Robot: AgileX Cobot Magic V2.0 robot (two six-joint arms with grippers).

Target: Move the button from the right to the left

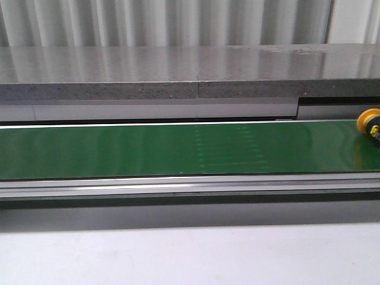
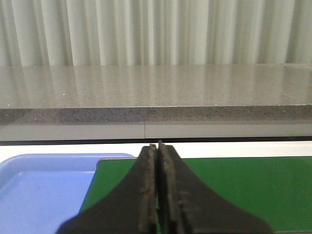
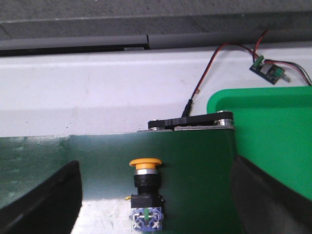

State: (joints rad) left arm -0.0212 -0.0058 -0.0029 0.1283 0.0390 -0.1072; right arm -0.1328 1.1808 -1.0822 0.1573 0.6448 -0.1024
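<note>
Button (image 1: 369, 123) lies on green belt (image 1: 178, 148), far right of front frame. Right gripper (image 3: 151, 195) jaws wide, straddling it. Left gripper (image 2: 158, 195) jaws closed, empty. Blue tray (image 2: 44, 190), green tray (image 3: 273, 131): visible parts hold nothing.

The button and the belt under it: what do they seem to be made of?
The button: likely plastic, with a matte orange-yellow cap, black collar and blue-grey base; small metal screws seem to show on the base. The belt: smooth green sheet, probably rubber or PVC, with a slight sheen that reflects the light.
</note>
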